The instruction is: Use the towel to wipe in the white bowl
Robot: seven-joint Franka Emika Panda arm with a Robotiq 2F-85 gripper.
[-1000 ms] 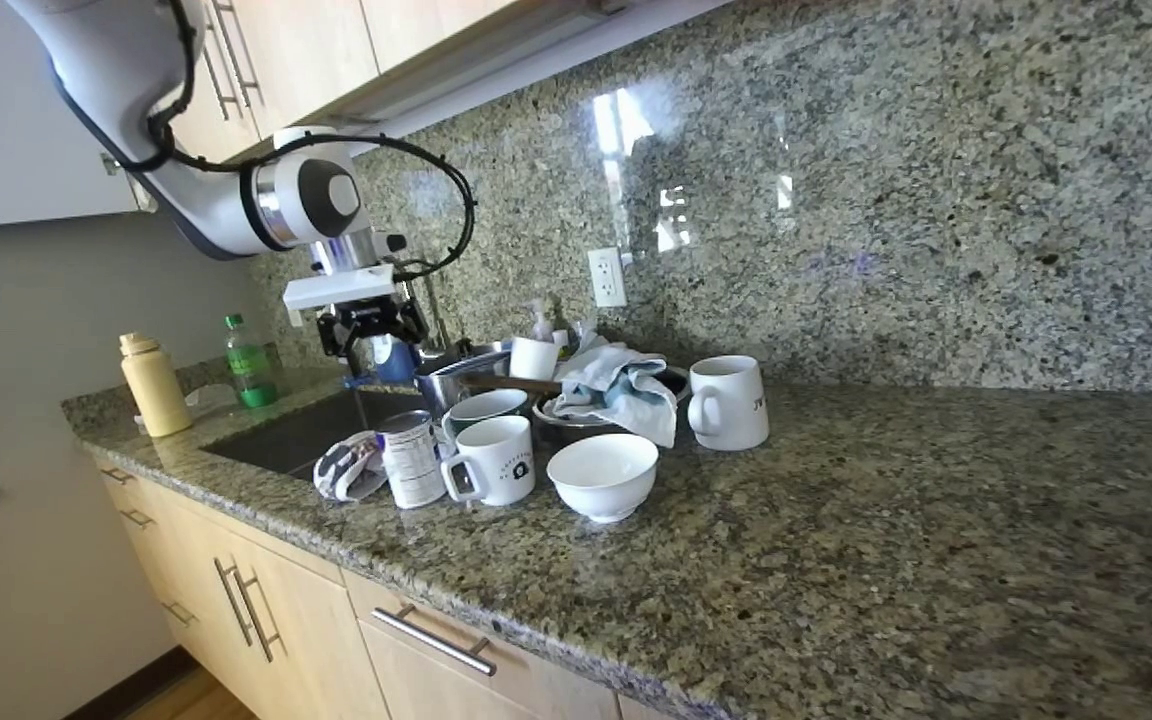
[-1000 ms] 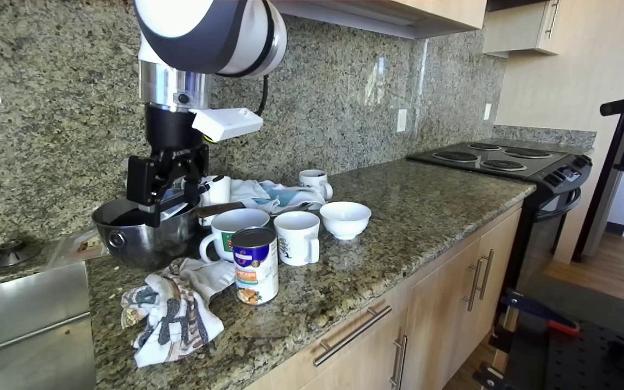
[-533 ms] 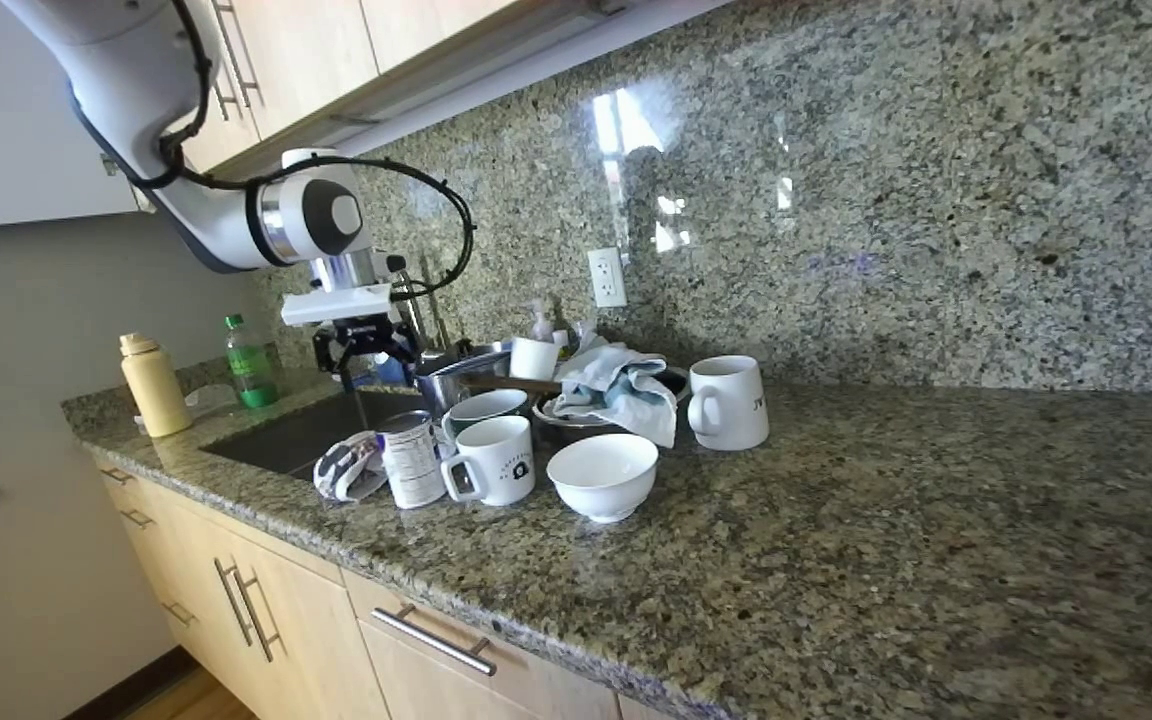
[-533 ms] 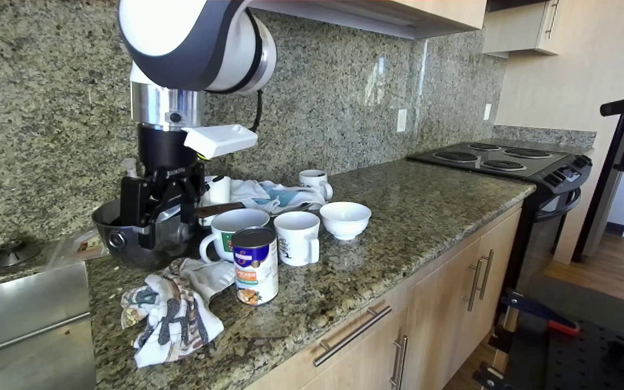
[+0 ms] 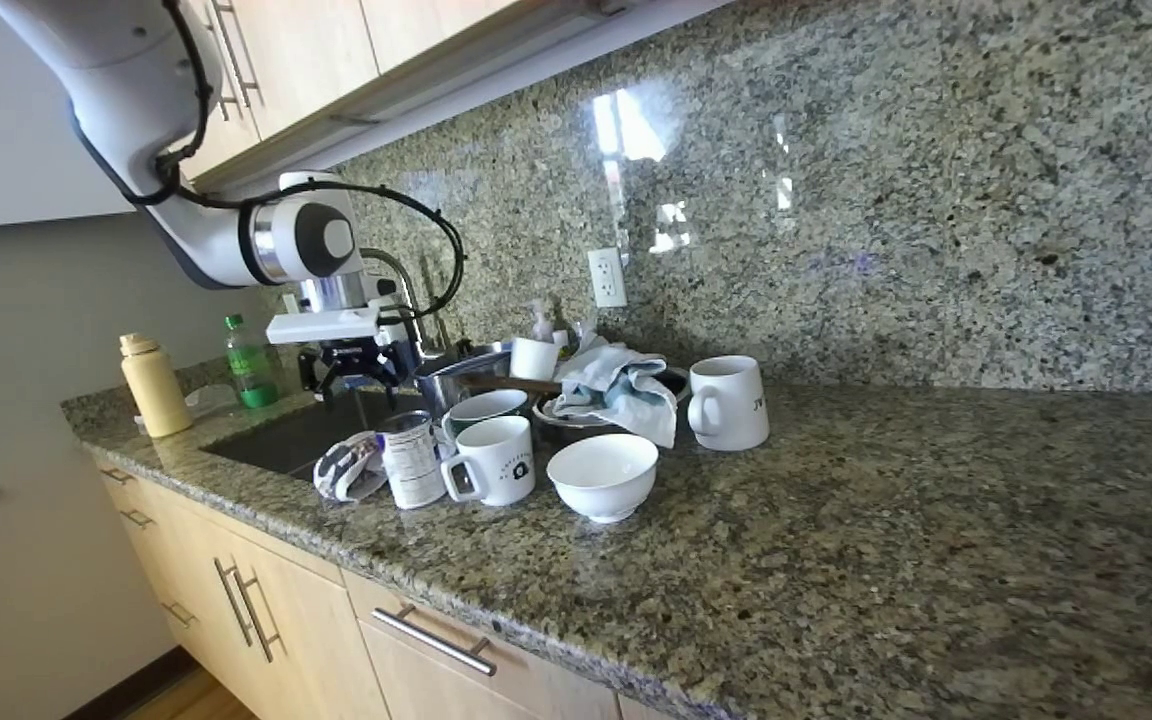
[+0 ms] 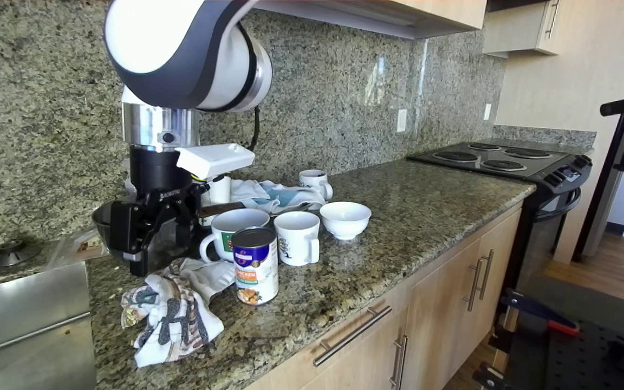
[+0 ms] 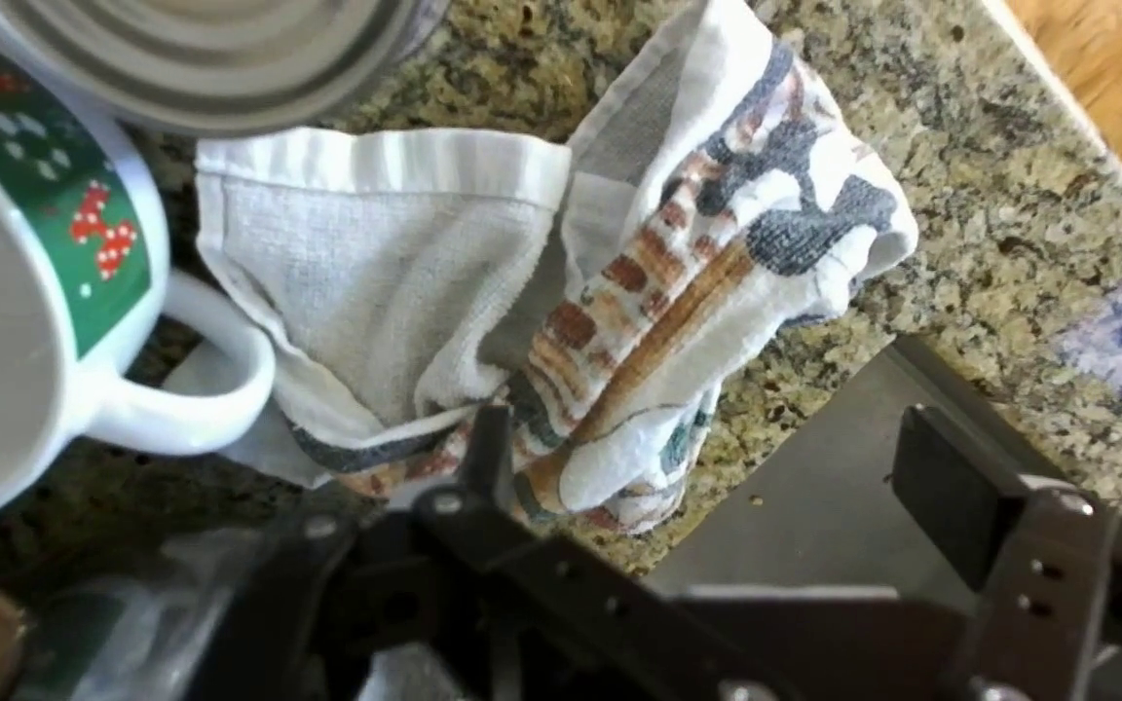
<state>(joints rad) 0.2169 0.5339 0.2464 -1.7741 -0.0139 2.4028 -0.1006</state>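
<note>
Biggest worry imo: you're risking dragging the green mug (image 6: 228, 234), since its handle (image 7: 181, 424) is overlapping the towel (image 6: 176, 319) lying rumpled on the counter (image 6: 388, 233). Smaller one: you're hanging off-centre, so maybe risking a skimpy pinch slipping before the white bowl (image 6: 345, 222), sitting beyond the mug. Your arm (image 6: 182, 59) is looming overhead; the gripper (image 7: 707, 438) is pointing down, holding nothing, fingers (image 7: 951, 492) spread.

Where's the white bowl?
In both exterior views, the white bowl sits on the counter, just right of the mug with black print.
</note>
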